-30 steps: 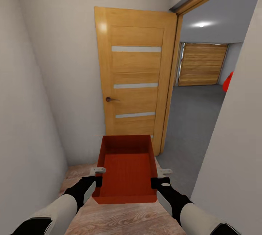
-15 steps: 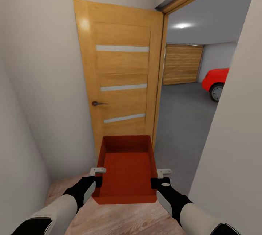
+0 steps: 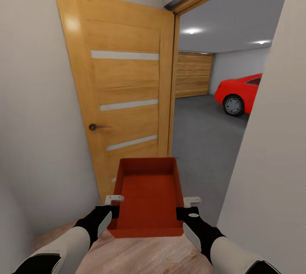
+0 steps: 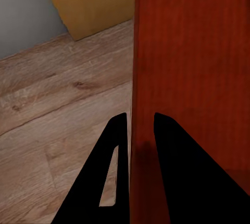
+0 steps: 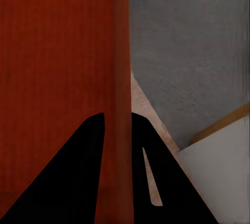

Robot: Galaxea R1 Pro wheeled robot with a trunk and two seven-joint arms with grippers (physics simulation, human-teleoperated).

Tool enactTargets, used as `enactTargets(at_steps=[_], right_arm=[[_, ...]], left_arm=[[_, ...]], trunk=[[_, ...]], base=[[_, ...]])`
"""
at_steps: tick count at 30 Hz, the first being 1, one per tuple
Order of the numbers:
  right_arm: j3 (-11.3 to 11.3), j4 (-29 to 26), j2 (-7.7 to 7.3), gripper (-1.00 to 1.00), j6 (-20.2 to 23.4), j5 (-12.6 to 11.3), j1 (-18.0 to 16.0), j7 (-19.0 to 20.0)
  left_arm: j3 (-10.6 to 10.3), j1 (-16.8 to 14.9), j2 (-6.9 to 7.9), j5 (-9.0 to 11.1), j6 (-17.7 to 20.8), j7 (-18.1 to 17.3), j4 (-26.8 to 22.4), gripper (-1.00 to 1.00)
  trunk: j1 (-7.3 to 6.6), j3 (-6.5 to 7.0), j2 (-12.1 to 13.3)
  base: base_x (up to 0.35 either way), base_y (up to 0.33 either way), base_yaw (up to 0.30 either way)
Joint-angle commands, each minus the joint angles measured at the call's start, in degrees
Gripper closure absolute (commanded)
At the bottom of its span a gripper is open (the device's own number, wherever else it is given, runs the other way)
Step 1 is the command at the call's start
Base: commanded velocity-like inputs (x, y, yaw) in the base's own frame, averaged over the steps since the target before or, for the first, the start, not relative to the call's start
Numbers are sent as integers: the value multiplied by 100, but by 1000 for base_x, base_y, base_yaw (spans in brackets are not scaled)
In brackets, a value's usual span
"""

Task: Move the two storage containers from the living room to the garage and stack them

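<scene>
Garage (image 3: 212, 74): pale-walled room showing through the open doorway, ahead and to the right of the robot. Its dark grey concrete floor (image 3: 204, 138) is running from the threshold back to a plank door (image 3: 193, 74) on the far wall. A red car (image 3: 238, 91) is standing at the right, partly cut off by the near wall.

Hall door (image 3: 123, 95): wooden leaf with 4 pale strips and a dark handle, standing swung open against the left wall, just beyond the carried load.

Wood plank floor (image 4: 57, 104): light boards lying under the robot, meeting the grey concrete at the threshold.

Storage container (image 3: 146, 197): 1 orange-red open bin, held off the floor in front of the trunk, between the 2 arms. Its long axis is pointing straight ahead, away from the robot. The doorway is lying forward and to the right of that axis, so the judged next move is a rightward turn and advance through the opening, with the near right wall the tighter side.

Left claw (image 4: 136, 130): fingers clamping 1 long side wall of the container, 1 finger inside and 1 outside.

Right claw (image 5: 117, 130): fingers clamping the opposite long wall in the same manner. Both arms are sitting equally near the load.
</scene>
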Motion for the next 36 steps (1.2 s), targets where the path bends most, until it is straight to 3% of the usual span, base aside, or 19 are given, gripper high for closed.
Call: enactTargets(at_steps=[1,7,19,36], right_arm=[[-93,-218,-5,100,-47,25,-11,-19],[-93,-218,-5,100,-47,25,-11,-18],[-93,-218,-5,100,-45,25,-13,-23],[-93,-218,9,100,-43,25,-11,-24]], left_arm=[[28,4,79,-1,39,30,-5,100],[28,4,76,-1,43,32,-5,100],[28,4,79,-1,41,28,-5,100],[28,4,79,-1,40,32,-5,100]], trunk=[[4,-13,-13],[4,-13,-13],[4,-13,-13],[4,-13,-13]], base=[[39,18,-287],[52,79,-274],[164,244,-70],[9,11,-213]])
